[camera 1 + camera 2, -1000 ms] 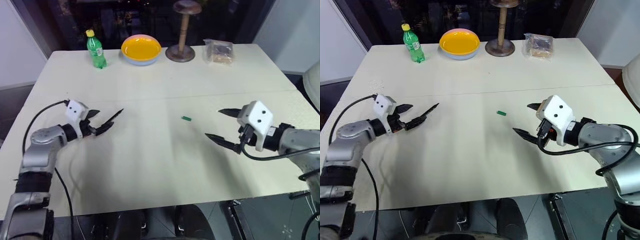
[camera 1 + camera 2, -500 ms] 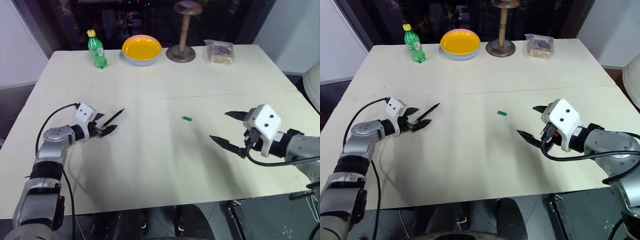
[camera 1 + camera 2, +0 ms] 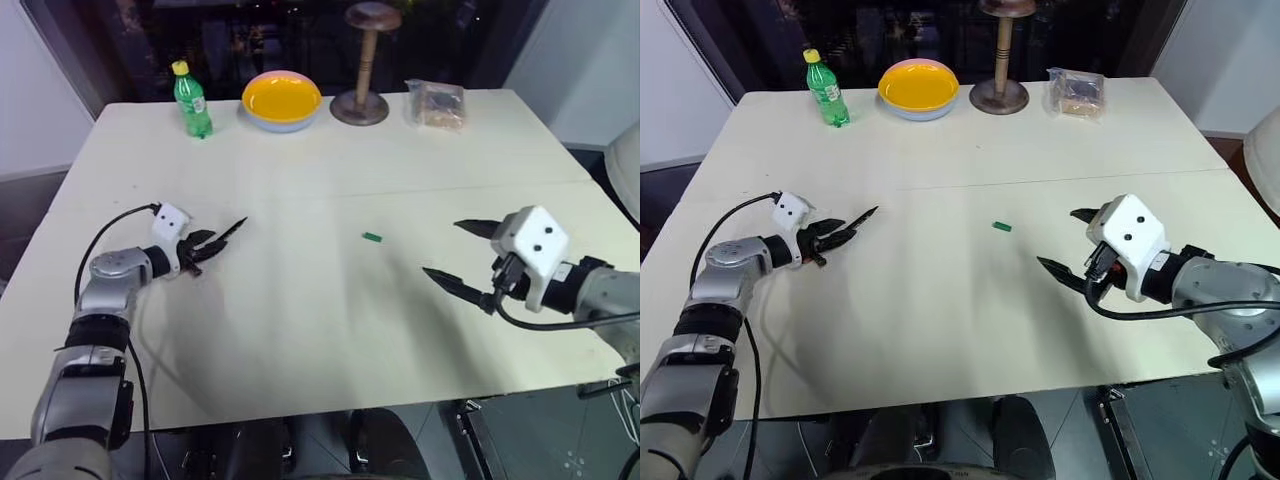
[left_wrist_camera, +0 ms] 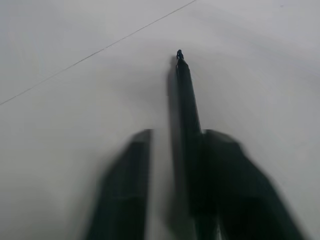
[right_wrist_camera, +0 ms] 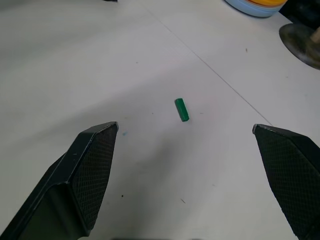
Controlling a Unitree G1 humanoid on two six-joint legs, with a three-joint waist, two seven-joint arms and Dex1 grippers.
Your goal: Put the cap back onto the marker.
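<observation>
Your L gripper, table's left side: fingers partly open around the marker, tip poking far-right. Cap lies mid-table, well apart. Your R gripper, right side: fingers spread wide, nothing held.

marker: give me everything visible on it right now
The marker is a slim black pen, smooth and plastic-looking, uncapped, with a small dark tip pointing away from the left gripper. It lies low over the cream table, its rear end between the partly open fingers. Its tip points toward the table's middle.
</observation>
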